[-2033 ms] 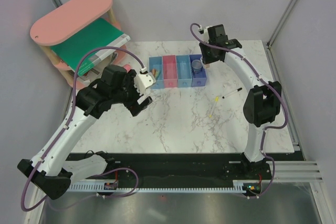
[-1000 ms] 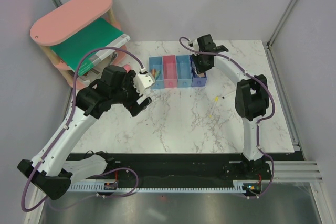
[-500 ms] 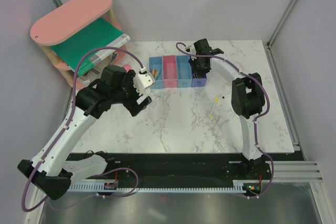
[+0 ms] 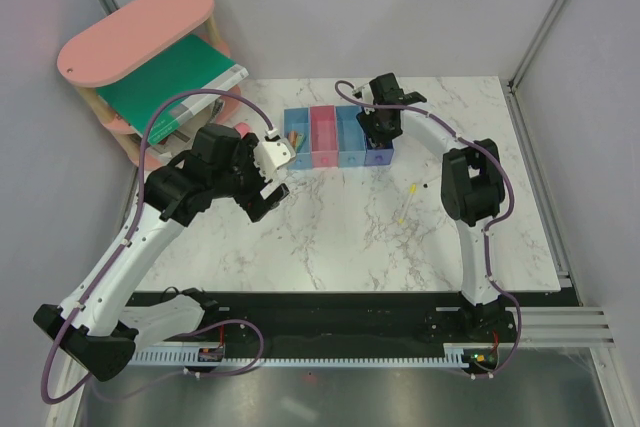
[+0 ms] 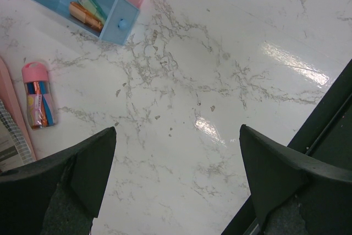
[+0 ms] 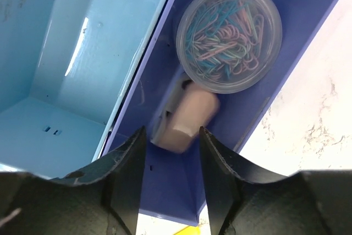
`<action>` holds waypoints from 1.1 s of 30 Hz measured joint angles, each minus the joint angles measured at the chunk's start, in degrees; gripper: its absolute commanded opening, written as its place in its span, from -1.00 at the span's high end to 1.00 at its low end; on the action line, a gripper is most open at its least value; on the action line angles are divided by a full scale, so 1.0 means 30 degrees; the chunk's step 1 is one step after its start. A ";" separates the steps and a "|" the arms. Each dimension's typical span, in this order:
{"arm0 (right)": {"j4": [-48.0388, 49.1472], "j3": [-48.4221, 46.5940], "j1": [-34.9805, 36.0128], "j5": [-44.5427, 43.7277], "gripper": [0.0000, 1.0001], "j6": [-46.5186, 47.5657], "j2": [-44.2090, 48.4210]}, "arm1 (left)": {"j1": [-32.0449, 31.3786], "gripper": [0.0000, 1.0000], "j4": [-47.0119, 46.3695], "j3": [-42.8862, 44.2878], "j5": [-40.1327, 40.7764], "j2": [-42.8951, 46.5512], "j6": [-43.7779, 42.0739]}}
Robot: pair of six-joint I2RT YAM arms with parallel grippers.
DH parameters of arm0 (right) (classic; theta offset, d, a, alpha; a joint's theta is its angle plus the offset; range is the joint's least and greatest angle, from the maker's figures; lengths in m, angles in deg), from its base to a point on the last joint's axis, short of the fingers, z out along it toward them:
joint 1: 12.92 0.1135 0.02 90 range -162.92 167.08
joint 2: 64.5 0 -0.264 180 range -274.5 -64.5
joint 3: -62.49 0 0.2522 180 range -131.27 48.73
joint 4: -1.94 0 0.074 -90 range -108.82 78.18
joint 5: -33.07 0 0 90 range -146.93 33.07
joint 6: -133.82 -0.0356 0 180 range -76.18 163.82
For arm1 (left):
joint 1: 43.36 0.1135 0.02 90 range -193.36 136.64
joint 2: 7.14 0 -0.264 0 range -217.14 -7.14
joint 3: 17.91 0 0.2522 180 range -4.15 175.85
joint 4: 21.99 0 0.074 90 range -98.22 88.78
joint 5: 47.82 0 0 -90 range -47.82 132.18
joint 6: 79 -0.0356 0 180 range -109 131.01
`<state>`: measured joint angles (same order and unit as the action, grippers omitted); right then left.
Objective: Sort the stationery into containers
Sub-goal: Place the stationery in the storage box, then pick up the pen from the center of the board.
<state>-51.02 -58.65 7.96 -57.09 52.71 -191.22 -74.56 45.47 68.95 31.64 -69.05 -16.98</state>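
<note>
The containers [image 4: 338,135] are a joined row of four bins at the back middle of the table. My right gripper [image 4: 378,135] hangs over the dark blue bin [image 6: 300,53], open. A peach-pink stubby cylinder [image 6: 190,115], blurred, lies loose in that bin just past the gripper [image 6: 171,136], beside a round clear box of paper clips [image 6: 229,37]. The neighbouring light blue bin [image 6: 71,53] holds nothing. My left gripper [image 5: 177,133] stands wide open above bare marble. Orange and green sticks [image 5: 87,10] lie in the end light blue bin. A thin yellow stick [image 4: 403,212] lies on the table.
A pink-capped clear tube [image 5: 37,94] lies on the marble by the shelf foot, left of the bins. The pink oval-topped shelf [image 4: 135,32] with a green book [image 4: 170,77] stands at the back left. A pen [image 4: 418,187] is partly hidden by the right arm.
The right gripper came down over the dark blue bin, then its jaws parted and the cylinder dropped free into it. The left arm has not moved.
</note>
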 measured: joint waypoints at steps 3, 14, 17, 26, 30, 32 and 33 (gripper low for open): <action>-0.0044 -0.0007 0.0000 -0.0044 -0.08 0.0058 0.0109 | 0.0000 -0.99 0.0000 -0.0007 0.0000 0.0000 -0.0007; -0.0714 0.0058 -0.0073 -0.0474 -0.12 -0.0036 0.4881 | 0.0000 -0.99 -0.0175 -0.0597 0.0160 0.0015 -0.0284; -0.0423 0.0809 -0.0488 -0.0714 -0.11 -0.0291 0.7388 | 0.0000 -0.99 -0.0211 -0.0758 0.0321 0.0029 -0.0503; 0.0051 0.7417 -0.4291 -0.0787 -0.08 -0.2528 0.9107 | 0.0000 -0.99 -0.0517 -0.0758 0.0488 0.0335 -0.1071; -0.0758 0.9661 -0.4903 0.0000 -0.09 -0.3483 0.7963 | 0.0000 -0.99 -0.0517 -0.0758 0.0699 0.0401 -0.1508; -0.1035 0.9857 -0.5027 0.0350 -0.08 -0.3912 0.7868 | 0.0000 -0.99 -0.0525 -0.0758 0.0998 0.0488 -0.1785; -0.0998 0.9857 -0.5056 0.0517 -0.08 -0.4051 0.7868 | 0.0000 -0.99 -0.0525 -0.0765 0.1064 0.0532 -0.1887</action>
<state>-54.02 -29.07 -7.20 -55.54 40.56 -167.61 -74.56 43.89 66.66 34.83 -67.45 -22.64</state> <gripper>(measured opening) 0.545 0.994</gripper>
